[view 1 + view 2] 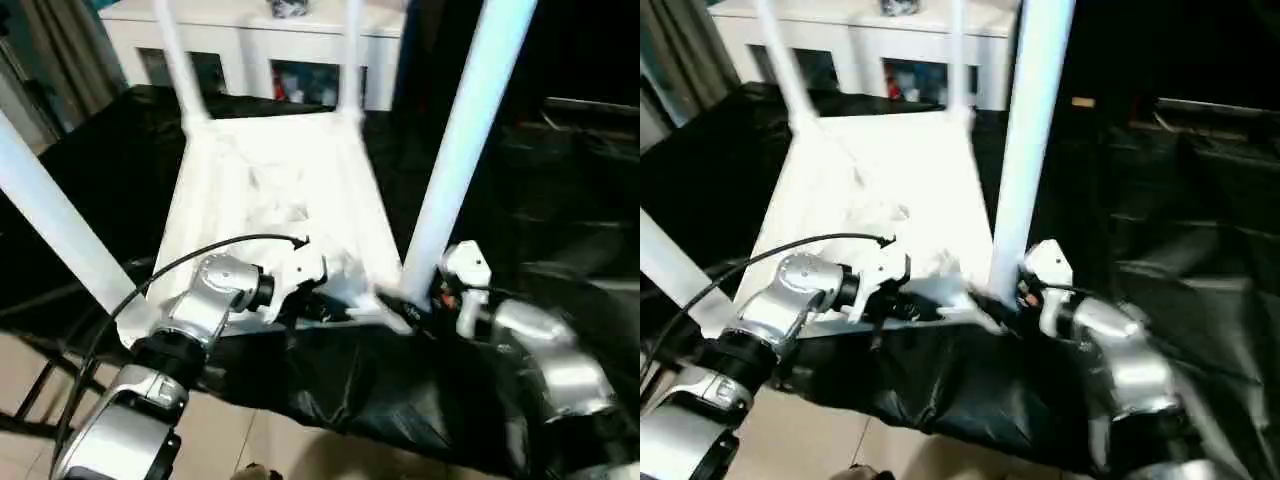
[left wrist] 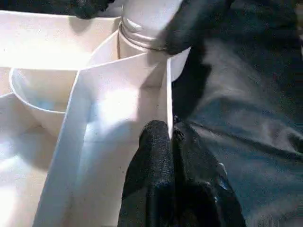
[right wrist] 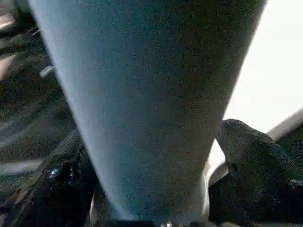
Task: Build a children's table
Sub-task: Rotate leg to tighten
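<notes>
The children's table (image 1: 280,190) lies inverted on the black-covered tabletop (image 1: 560,180), four legs up. The left gripper (image 2: 173,142) pinches its near rim wall. The right gripper (image 3: 156,189) clamps the base of the near-right leg (image 1: 455,150).

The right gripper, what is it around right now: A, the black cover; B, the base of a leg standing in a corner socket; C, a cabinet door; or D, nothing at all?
B: the right gripper has a black finger on each side of the leg, low down where it enters the tabletop corner.
</notes>
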